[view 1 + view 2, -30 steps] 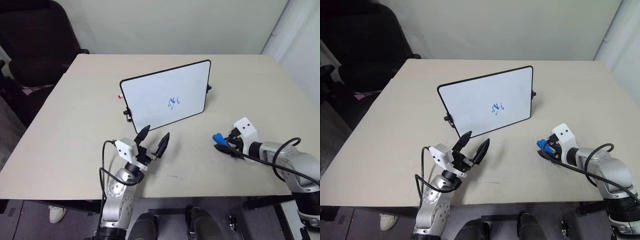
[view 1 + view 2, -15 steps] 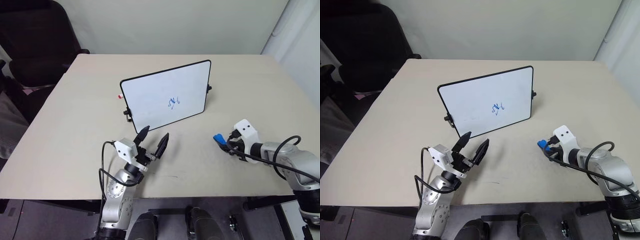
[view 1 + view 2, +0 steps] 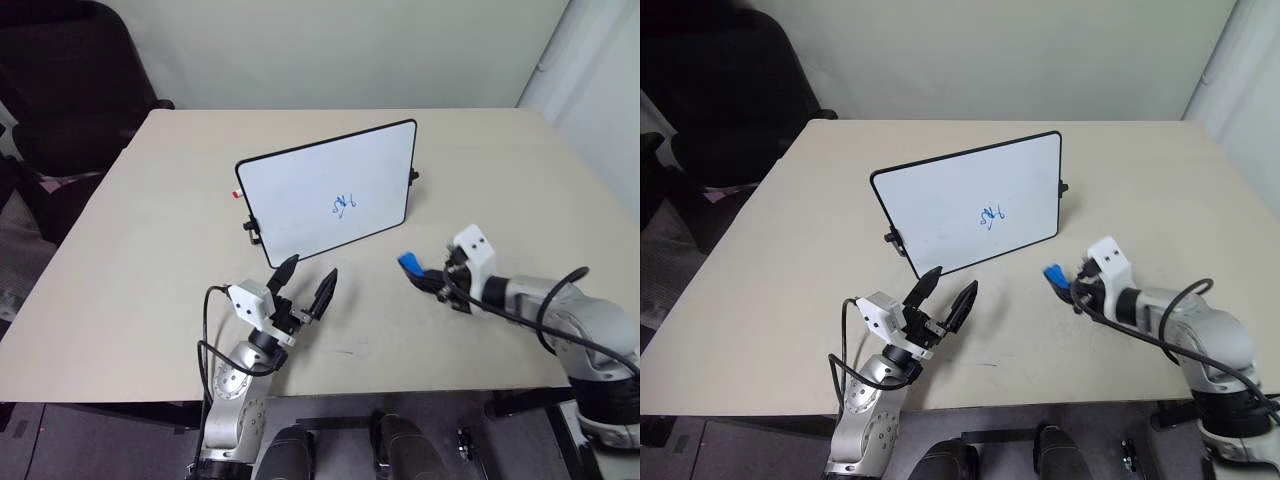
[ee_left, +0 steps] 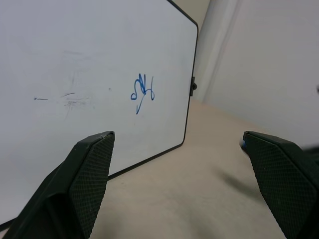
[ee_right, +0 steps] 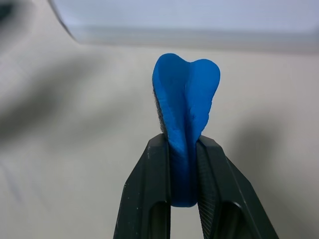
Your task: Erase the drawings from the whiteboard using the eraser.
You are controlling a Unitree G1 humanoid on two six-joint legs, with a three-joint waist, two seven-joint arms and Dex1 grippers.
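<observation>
The whiteboard (image 3: 325,190) stands propped on the table, its white face toward me, with the drawings (image 3: 344,204) as a small blue scribble right of its centre. My right gripper (image 3: 425,276) is shut on the blue eraser (image 3: 408,263), held above the table in front of the board's lower right corner. The right wrist view shows the eraser (image 5: 185,109) squeezed and folded between the black fingers (image 5: 149,189). My left gripper (image 3: 306,280) hangs open in front of the board's lower left part, holding nothing; in its wrist view the drawings (image 4: 142,92) lie ahead between the spread fingers (image 4: 82,174).
The beige table (image 3: 150,250) has bare surface around the board. A dark chair (image 3: 70,90) stands beyond its far left corner. A small red thing (image 3: 237,193) peeks out at the board's left edge.
The right gripper closed on the eraser, lifted it off the table and carried it left toward the board. The left gripper stayed where it was.
</observation>
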